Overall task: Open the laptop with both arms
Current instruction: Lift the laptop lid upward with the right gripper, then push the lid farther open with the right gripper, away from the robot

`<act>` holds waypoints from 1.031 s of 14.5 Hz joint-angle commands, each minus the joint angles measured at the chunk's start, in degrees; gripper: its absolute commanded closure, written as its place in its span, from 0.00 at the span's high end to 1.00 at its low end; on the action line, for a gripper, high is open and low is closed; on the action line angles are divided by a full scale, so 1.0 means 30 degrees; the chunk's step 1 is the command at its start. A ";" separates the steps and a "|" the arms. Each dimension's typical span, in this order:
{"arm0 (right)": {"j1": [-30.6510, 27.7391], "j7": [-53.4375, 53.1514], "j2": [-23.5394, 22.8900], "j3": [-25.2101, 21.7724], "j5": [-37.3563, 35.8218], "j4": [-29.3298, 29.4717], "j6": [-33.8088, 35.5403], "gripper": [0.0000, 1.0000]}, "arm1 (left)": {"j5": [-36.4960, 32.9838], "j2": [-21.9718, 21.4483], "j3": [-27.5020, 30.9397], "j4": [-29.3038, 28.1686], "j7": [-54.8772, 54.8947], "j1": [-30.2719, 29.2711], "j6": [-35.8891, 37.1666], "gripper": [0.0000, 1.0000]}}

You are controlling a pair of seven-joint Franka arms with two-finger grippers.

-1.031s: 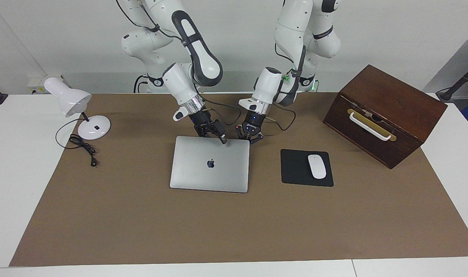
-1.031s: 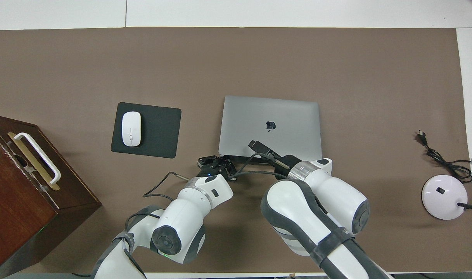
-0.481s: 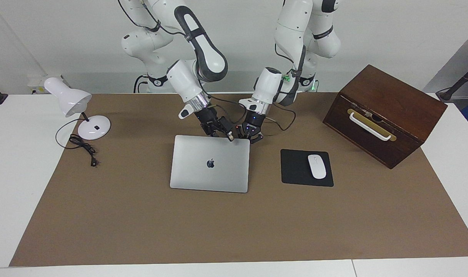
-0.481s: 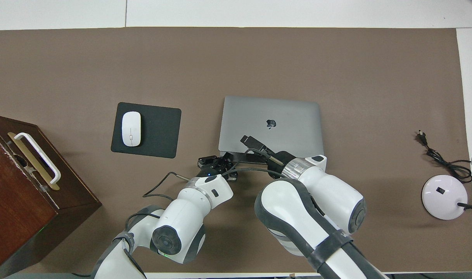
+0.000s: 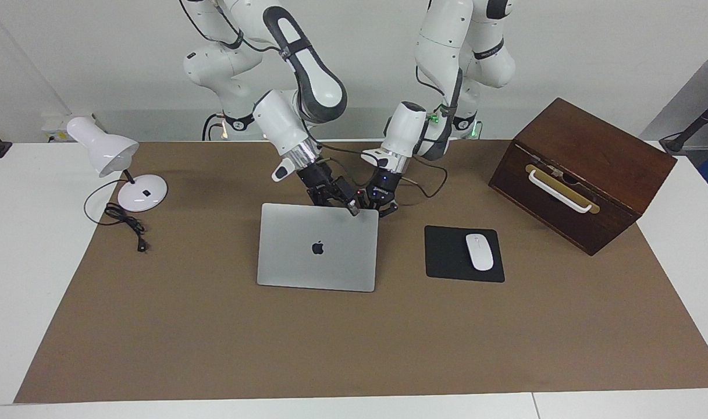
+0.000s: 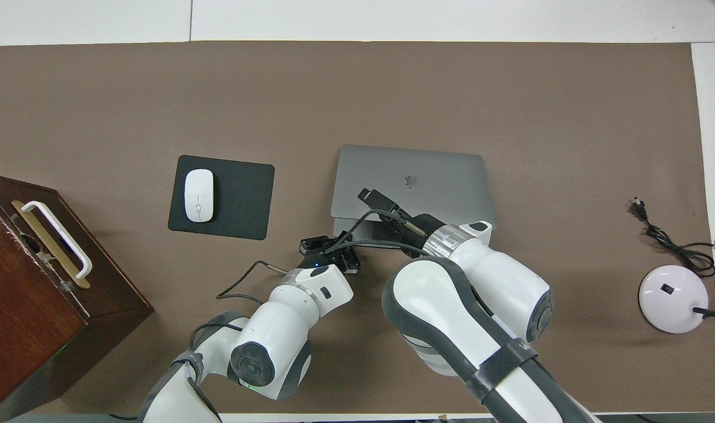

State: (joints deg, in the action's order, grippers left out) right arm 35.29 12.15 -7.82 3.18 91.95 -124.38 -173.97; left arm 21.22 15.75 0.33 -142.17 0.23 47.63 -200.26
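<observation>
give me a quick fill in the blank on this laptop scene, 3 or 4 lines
1. The lid of the laptop is partly ____ at its edge nearest the robots.
2. The right hand is at the lid's ____ edge.
3. The white mouse lies on a ____ pad.
4. The wooden box stands toward the ____ arm's end of the table.

Missing words: raised; raised; black; left

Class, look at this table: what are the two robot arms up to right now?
Both arms are working on the laptop. The right claw is at the lid's edge nearest the robots and has tipped it up a little, so the laptop is just starting to open. The left claw is low at the laptop's corner toward the mouse pad, apparently steadying the base. The lid is far from fully open.
</observation>
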 commanded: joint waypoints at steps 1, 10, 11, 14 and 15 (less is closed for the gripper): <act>-0.0660 -0.0388 -0.0906 0.0053 -0.0532 0.1467 0.0185 1.00 | 0.0367 0.1166 0.0182 0.0398 0.0421 0.0091 -0.0189 0.00; -0.1188 -0.0476 -0.2254 0.0082 -0.0854 0.4894 0.0244 1.00 | 0.0338 0.1166 0.0182 0.0398 0.0421 0.0091 -0.0189 0.00; -0.1188 -0.0476 -0.2342 0.0053 -0.0883 0.5013 0.0244 1.00 | 0.0338 0.1166 0.0182 0.0427 0.0421 0.0091 -0.0160 0.00; -0.1478 -0.0476 -0.2431 0.0052 -0.1410 0.5422 0.0273 1.00 | 0.0338 0.1166 0.0182 0.0398 0.0421 0.0091 -0.0189 0.00; -0.1597 -0.0476 -0.2460 0.0052 -0.1469 0.5627 0.0361 1.00 | 0.0338 0.1166 0.0182 0.0398 0.0421 0.0091 -0.0189 0.00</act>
State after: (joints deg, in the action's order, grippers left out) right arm 32.27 12.15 -14.15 2.99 89.70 -110.15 -173.93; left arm 21.22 15.76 0.33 -142.17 0.23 47.63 -200.29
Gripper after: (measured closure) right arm 0.000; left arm 0.991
